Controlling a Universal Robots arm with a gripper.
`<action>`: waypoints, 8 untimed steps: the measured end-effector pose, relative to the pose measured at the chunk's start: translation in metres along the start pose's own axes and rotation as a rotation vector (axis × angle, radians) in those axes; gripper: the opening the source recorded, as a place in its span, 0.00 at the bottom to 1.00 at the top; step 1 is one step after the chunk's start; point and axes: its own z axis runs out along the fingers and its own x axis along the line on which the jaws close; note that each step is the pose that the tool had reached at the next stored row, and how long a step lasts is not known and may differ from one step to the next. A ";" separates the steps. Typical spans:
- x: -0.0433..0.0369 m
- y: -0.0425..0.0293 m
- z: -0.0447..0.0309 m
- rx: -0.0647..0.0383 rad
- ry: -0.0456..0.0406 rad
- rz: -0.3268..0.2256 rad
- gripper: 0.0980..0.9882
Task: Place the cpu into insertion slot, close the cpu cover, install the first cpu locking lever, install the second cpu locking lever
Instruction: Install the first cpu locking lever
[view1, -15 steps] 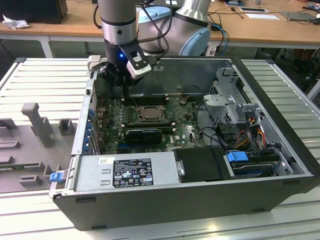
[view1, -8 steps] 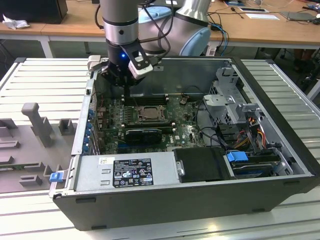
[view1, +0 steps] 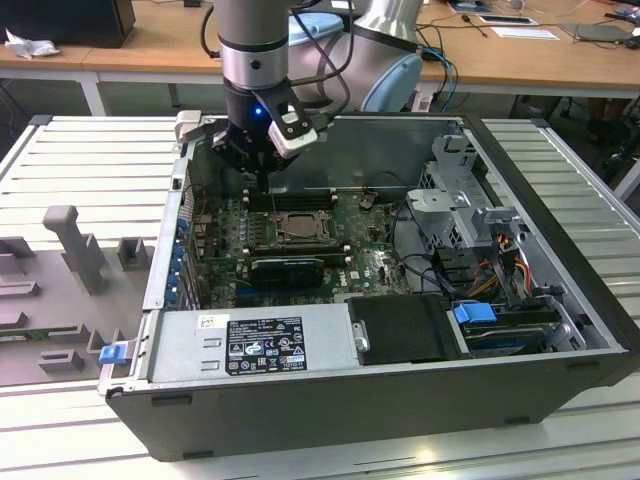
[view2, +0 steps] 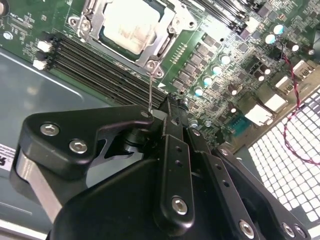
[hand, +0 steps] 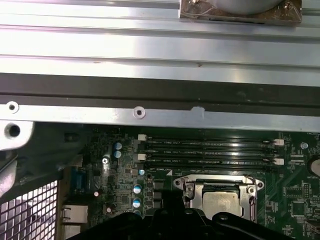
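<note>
1. Exterior view: an open computer case (view1: 560, 300) lies on a slatted metal table (view1: 90, 170), with the green board (view1: 370, 265) on its floor.
2. Along the case's near side sits a grey power supply (view1: 250, 345); to the exterior view's right of it are a black box (view1: 405, 330) and a blue-tabbed drive (view1: 475, 312).
3. A metal drive cage (view1: 455, 200) and a bundle of cables (view1: 500, 260) crowd the case toward the exterior view's right.
4. A black card (view1: 288, 268) lies just near of the slot (view1: 298, 228), and the long black memory slots (view1: 300, 198) run just beyond it.
5. The cpu (view2: 131, 26) sits in the slot, its pale top showing through the window of the cover (view2: 167, 37), which lies flat over it in both wrist views.
6. A thin wire lever (view2: 150, 90) rises from the cover's corner up to the gripper (view2: 167, 107) in the second wrist view.
7. The arm (view1: 255, 40) comes straight down from above, over the far part of the case toward the exterior view's left, with the gripper (view1: 262, 170) pointing down just beyond the slot, above the memory slots.
8. The fingers look drawn close together at the lever's top end, but I cannot tell whether they grip it.
9. Grey fixtures (view1: 70, 235) stand on the table outside the case, at the exterior view's left.
</note>
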 end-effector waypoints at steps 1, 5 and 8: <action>-0.0020 -0.0001 0.0000 0.000 0.0000 0.000 0.01; -0.0109 -0.0003 0.0003 0.000 0.0003 0.000 0.01; -0.0170 -0.0006 0.0003 0.000 0.0004 0.000 0.01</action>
